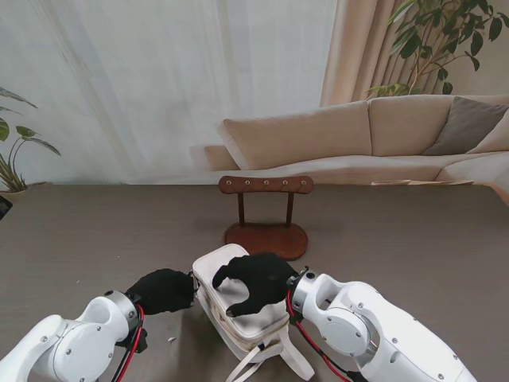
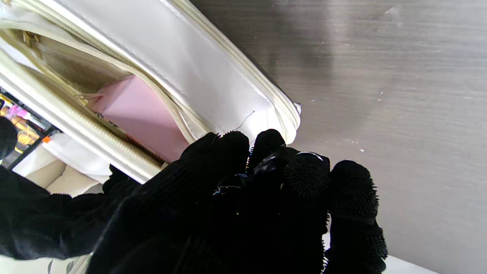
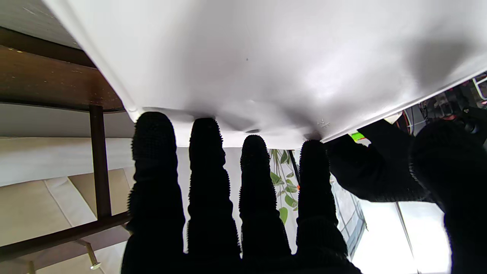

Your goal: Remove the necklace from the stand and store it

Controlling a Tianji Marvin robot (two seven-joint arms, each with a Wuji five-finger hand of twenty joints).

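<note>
The wooden stand (image 1: 266, 185) is at the table's middle and its pegs are bare; I see no necklace on it in any view. Nearer to me lies a white zip bag (image 1: 238, 310). My right hand (image 1: 254, 280) rests flat on top of the bag, fingers spread, with its fingertips (image 3: 207, 133) touching the white bag (image 3: 266, 57). My left hand (image 1: 163, 290) is at the bag's left end. In the left wrist view its fingers (image 2: 266, 160) are bunched where the zip opening (image 2: 76, 110) ends, away from the zip pull, which shows at the far end. A pink item (image 2: 140, 110) shows inside.
The stand's brown base (image 1: 266, 237) sits just beyond the bag, and its post (image 3: 97, 160) shows past my right fingers. The bag's strap (image 1: 266, 362) trails toward me. A sofa (image 1: 374, 135) and curtain lie past the table's far edge.
</note>
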